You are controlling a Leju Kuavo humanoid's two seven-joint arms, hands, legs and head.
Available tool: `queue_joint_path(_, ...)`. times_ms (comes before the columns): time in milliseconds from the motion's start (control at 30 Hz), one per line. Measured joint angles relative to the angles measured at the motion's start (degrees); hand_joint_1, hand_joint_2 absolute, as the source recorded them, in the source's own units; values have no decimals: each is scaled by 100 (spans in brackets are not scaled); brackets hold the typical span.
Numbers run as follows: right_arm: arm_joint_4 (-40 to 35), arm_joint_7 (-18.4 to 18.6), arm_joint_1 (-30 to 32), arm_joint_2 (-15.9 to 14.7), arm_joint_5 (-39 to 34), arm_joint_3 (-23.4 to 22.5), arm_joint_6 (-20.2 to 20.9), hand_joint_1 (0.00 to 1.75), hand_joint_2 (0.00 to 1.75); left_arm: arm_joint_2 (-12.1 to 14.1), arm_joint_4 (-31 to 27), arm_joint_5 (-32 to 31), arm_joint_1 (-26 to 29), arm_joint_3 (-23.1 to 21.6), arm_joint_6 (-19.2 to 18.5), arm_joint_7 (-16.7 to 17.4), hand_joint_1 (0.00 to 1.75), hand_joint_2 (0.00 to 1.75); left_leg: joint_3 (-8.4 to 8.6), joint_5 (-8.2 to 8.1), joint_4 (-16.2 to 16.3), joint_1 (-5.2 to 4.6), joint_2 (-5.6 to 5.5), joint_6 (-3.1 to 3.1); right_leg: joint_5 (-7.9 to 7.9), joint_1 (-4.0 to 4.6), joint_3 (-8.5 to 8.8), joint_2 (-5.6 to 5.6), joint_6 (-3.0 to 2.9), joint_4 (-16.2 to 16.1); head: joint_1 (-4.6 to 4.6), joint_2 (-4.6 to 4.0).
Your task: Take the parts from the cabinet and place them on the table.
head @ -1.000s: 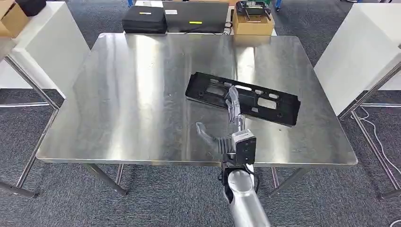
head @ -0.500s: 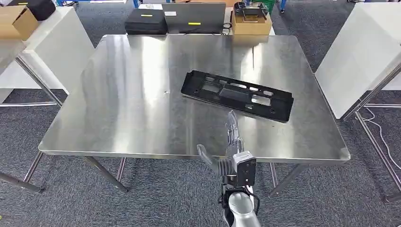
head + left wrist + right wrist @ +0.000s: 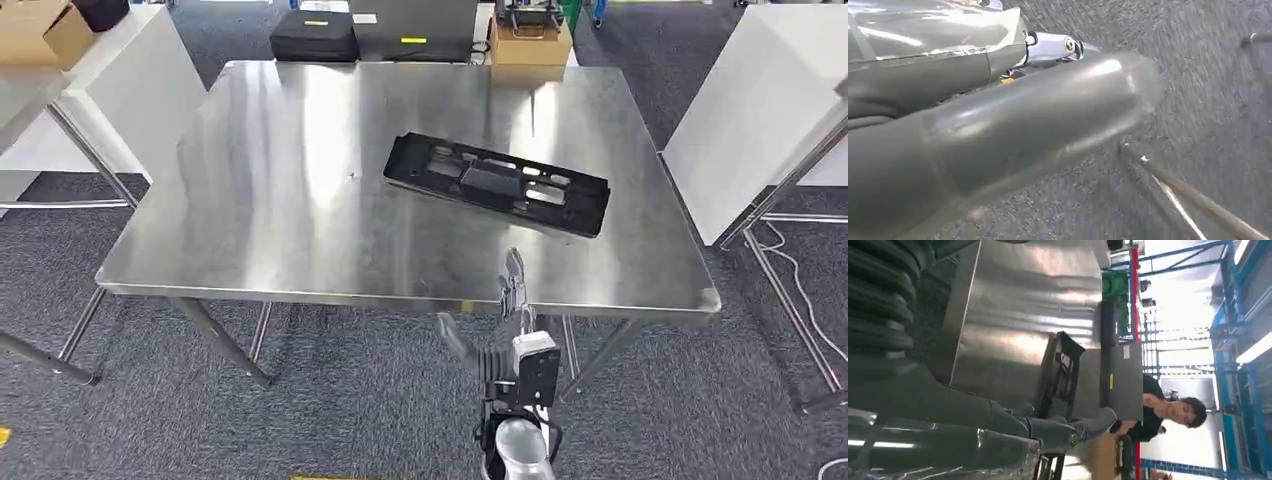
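A steel table (image 3: 300, 200) carries the black part (image 3: 496, 184), lying flat on its right half, well apart from the robot. At the near edge, the right hand (image 3: 500, 325) is raised with fingers (image 3: 514, 280) spread and thumb out, holding nothing. The left hand (image 3: 973, 130) hangs over grey carpet; its finger state cannot be told. Beyond the table's far edge, a person (image 3: 1160, 412) in black stands.
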Motion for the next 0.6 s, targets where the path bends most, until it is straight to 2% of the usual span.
queue_joint_path(33, -57, -2, 46, -2, 17, -37, -6, 0, 175, 0, 11, -46, -1, -2, -7, 0, 0, 0, -12, 159, -115, 42, 4, 25, 40, 43, -30, 12, 38, -11, 15, 0)
queue_joint_path(67, -101, 0, 90, -13, 26, -86, -20, 0, 175, 2, 33, -103, -10, -7, -9, 0, 0, 0, -29, 254, -162, 62, 37, 2, -114, 27, -76, 50, 30, 80, 9, 0)
queue_joint_path(100, -154, -2, 145, -22, 37, -149, -39, 0, 175, 9, 44, -169, -10, -13, -18, 0, 0, 0, -107, 328, -179, 65, 37, 64, -474, 24, -195, 76, -30, 364, 37, 0)
queue_joint_path(133, -186, -2, 193, -44, 46, -208, -74, 0, 175, 17, 64, -237, -9, -29, -44, 2, 0, 0, -187, 387, -177, 60, 31, 76, -808, 10, -295, 87, -67, 781, 50, 0)
queue_joint_path(167, -210, -2, 258, -66, 50, -271, -89, 0, 175, 26, 92, -299, -11, -41, -68, 2, 0, 0, -272, 451, -172, 58, 31, 77, -1070, -10, -393, 92, -70, 1226, 57, 0)
queue_joint_path(200, -241, -4, 323, -85, 61, -324, -103, 0, 175, 39, 116, -350, -11, -53, -92, 2, 0, 0, -358, 514, -163, 56, 29, 72, -1201, -21, -437, 96, -34, 1570, 61, 0)
queue_joint_path(233, -274, -4, 382, -101, 81, -370, -127, 0, 175, 52, 147, -403, -10, -74, -105, 2, 0, 0, -408, 571, -150, 57, 30, 57, -1183, -36, -391, 98, 32, 1726, 66, 0)
queue_joint_path(267, -307, -4, 434, -118, 103, -416, -153, 0, 175, 70, 182, -451, -12, -107, -123, 2, 0, 0, -507, 628, -126, 61, 31, 39, -1058, -52, -224, 98, 118, 1636, 68, 0)
queue_joint_path(300, -337, -4, 477, -125, 116, -446, -170, 0, 175, 85, 212, -488, -17, -140, -144, 2, 0, 0, -607, 680, -92, 64, 32, 14, -878, -68, 51, 98, 200, 1324, 68, 0)
queue_joint_path(333, -378, -4, 508, -131, 129, -468, -183, 0, 175, 98, 238, -501, -28, -159, -147, 2, 0, 0, -698, 718, -51, 73, 31, -19, -768, -79, 423, 98, 244, 830, 68, 0)
queue_joint_path(367, -419, 4, 526, -131, 155, -477, -190, 0, 175, 116, 262, -512, -41, -181, -149, 2, 0, 0, -764, 758, 4, 72, 30, -55, -839, -102, 801, 106, 226, 271, 68, 0)
queue_joint_path(400, -457, 37, 533, -120, 192, -479, -190, 0, 175, 146, 273, -529, -52, -192, -153, 2, 0, 0, -840, 794, 38, 55, 22, -99, -1008, -52, 1016, 143, 155, -93, 68, 0)
queue_joint_path(433, -503, 77, 572, -116, 232, -490, -190, 0, 175, 162, 300, -545, -67, -197, -157, 0, 0, 0, -828, 842, 20, 56, 25, -144, -943, -21, 917, 154, 93, -10, 28, 0)
queue_joint_path(467, -543, 92, 587, -109, 258, -501, -181, 0, 175, 181, 325, -549, -82, -199, -157, 0, 0, 0, -829, 873, 29, 63, 23, -172, -948, -9, 864, 157, 65, -45, 50, 0)
queue_joint_path(500, -564, 129, 599, -107, 280, -516, -170, 0, 175, 195, 346, -553, -86, -201, -160, 0, 0, 0, -826, 929, -6, 70, 10, -201, -915, 7, 844, 147, 8, -33, 35, 0)
queue_joint_path(533, -571, 155, 604, -96, 326, -527, -140, 0, 175, 216, 361, -553, -81, -201, -160, 0, 0, 0, -842, 979, -11, 82, 5, -237, -851, -54, 814, 129, -68, -62, 35, 0)
queue_joint_path(567, -571, 182, 599, -81, 359, -531, -116, 0, 175, 240, 367, -553, -73, -199, -160, 0, 0, 0, -899, 797, 67, 111, -7, -265, -782, -88, 775, 98, -133, -67, 31, 0)
queue_joint_path(600, -571, 212, 601, -66, 393, -545, -76, 0, 175, 240, 378, -553, -69, -197, -162, 0, 0, 0, -959, 425, 281, 115, -4, -290, -715, -87, 711, 93, -208, -67, 9, 0)
